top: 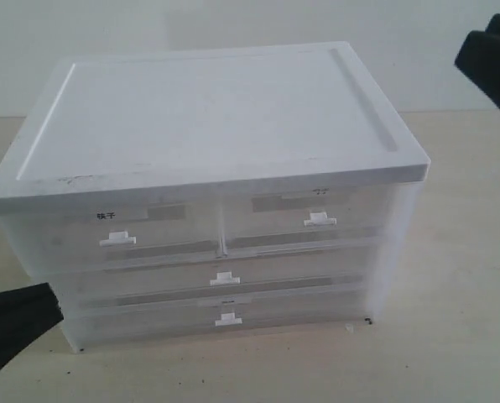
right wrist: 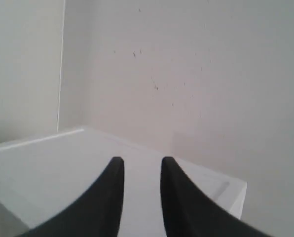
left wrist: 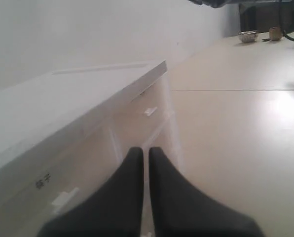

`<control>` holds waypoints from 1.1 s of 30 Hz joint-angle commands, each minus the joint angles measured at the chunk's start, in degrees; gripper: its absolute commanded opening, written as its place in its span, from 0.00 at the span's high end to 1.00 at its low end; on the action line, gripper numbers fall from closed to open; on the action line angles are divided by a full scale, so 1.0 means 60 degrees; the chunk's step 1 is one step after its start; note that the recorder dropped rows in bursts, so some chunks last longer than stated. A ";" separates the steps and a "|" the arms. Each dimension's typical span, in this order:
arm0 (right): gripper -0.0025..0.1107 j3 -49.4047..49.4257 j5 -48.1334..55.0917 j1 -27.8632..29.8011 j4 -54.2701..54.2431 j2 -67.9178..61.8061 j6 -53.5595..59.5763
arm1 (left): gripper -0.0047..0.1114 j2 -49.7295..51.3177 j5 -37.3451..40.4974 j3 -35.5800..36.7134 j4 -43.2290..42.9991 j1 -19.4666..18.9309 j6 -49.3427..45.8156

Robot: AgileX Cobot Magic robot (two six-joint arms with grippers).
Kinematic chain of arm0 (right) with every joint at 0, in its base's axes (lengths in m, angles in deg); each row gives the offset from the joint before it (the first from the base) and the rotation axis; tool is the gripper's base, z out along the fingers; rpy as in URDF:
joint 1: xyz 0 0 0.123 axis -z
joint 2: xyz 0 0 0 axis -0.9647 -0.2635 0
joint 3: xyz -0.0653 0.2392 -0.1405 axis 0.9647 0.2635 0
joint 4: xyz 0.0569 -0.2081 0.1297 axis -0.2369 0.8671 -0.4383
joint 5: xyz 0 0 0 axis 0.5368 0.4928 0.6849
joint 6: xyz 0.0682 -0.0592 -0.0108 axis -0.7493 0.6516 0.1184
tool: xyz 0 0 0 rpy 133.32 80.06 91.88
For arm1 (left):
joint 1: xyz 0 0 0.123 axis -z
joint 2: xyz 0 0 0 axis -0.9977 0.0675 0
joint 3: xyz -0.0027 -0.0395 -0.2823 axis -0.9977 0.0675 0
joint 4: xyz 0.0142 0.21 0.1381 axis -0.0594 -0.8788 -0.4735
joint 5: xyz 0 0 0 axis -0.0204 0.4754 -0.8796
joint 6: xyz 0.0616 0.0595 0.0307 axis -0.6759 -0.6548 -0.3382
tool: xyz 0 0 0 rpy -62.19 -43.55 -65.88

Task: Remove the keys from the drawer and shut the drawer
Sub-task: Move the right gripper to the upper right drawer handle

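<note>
While you are watching the cabinet [top: 208, 109] on the table [top: 460, 277], the drawer [top: 351, 220] is sitting pushed in. It is filling the right half of the top row in the exterior view, and its white tab handle [top: 320, 220] is facing forward. The keys are not showing through its cloudy front. Your left gripper [left wrist: 143, 150] is hovering high beside the cabinet's front, fingers pressed together on nothing. Your right gripper [right wrist: 141, 160] is hanging high to the right of the cabinet, fingers parted and empty.
</note>
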 commanded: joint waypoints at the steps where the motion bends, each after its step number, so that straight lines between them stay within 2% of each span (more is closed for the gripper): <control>1: 0.77 -0.0427 -0.0720 0.0051 0.0134 -0.1942 0.1715 | 0.92 0.1122 0.0589 0.0051 0.0930 -0.0019 -0.0946; 3: 0.77 -0.0485 -0.1670 -0.0044 -0.0305 -0.2275 0.2914 | 0.92 0.1718 0.0529 0.0051 0.1320 -0.0019 -0.1487; 5: 0.77 -0.0485 -0.1587 -0.0808 -0.1725 -0.2091 0.4909 | 0.92 0.2325 0.0503 0.0051 0.1800 -0.0019 -0.1848; 6: 0.77 -0.0546 -0.1111 -0.1558 -0.3515 -0.1969 0.6909 | 0.92 0.2663 0.0299 0.0051 0.1948 -0.0019 -0.1839; 7: 0.77 -0.0994 0.0084 -0.2400 -0.5818 -0.1780 0.8735 | 0.92 0.2983 -0.0019 0.0051 0.1965 -0.0019 -0.1891; 8: 0.77 -0.1310 0.1088 -0.2860 -0.6736 -0.1688 0.9848 | 0.92 0.3143 -0.0156 0.0051 0.1910 -0.0019 -0.2043; 9: 0.77 -0.2385 0.3252 -0.3686 -0.9538 -0.1664 1.1923 | 0.92 0.3373 -0.0368 0.0051 0.1910 -0.0019 -0.2241; 10: 0.77 -0.2986 0.4382 -0.4029 -1.1070 -0.1664 1.3096 | 0.92 0.3468 -0.0444 0.0051 0.1910 -0.0019 -0.2241; 11: 0.77 -0.3944 0.5726 -0.4466 -1.3648 -0.1808 1.5744 | 0.92 0.3566 -0.0595 0.0051 0.1883 -0.0019 -0.2271; 15: 0.77 -0.5895 0.5935 -0.4979 -1.9531 -0.2011 2.2334 | 0.92 0.3569 -0.0726 0.0051 0.1562 -0.0019 -0.2271; 18: 0.77 -0.6038 0.6040 -0.4979 -2.1307 -0.2011 2.5258 | 0.92 0.3569 -0.0945 0.0051 0.1457 -0.0019 -0.2271; 20: 0.77 -0.6038 0.6063 -0.4979 -2.3754 -0.2011 2.7543 | 0.92 0.3569 -0.1005 0.0051 0.1401 -0.0019 -0.2271; 21: 0.77 -0.6038 0.5917 -0.4979 -2.4490 -0.2011 2.8104 | 0.92 0.3569 -0.1005 0.0051 0.1401 -0.0019 -0.2271; 25: 0.73 -0.5705 0.4881 -0.5239 -2.4229 -0.2011 2.8104 | 0.92 0.3569 -0.1009 0.0051 0.1304 -0.0019 -0.2271; 27: 0.73 -0.5467 0.4958 -0.5510 -2.4642 -0.2011 2.8104 | 0.92 0.3569 -0.1047 0.0051 0.1209 -0.0019 -0.2271; 33: 0.73 -0.5136 0.8020 -0.6566 -2.6407 -0.2011 2.8104 | 0.92 0.3569 -0.1176 0.0051 0.1055 -0.0019 -0.2224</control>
